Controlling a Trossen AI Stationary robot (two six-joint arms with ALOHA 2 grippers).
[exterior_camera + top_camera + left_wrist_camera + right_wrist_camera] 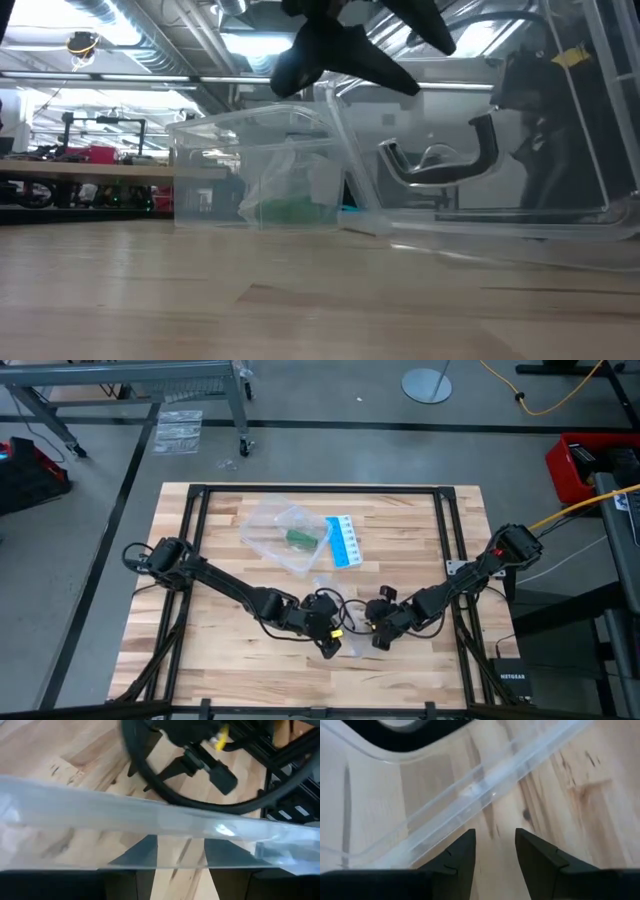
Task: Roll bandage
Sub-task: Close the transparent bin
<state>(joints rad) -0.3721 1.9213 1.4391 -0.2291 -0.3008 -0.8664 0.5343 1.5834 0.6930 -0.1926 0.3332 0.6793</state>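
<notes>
Table (250, 660) is showing pale jointed wood, smooth and matt. Wrapper (275, 525) is appearing as clear glossy plastic. Bandage (299, 538) is looking like soft green cloth.

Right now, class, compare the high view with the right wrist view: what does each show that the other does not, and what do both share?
Only the high view shows the green bandage lying in a clear plastic box beside a blue-and-white card, with the left gripper nearby.

Only the right wrist view shows the right gripper with its fingers apart over a clear plastic strip.

Both show the wooden table.
</notes>
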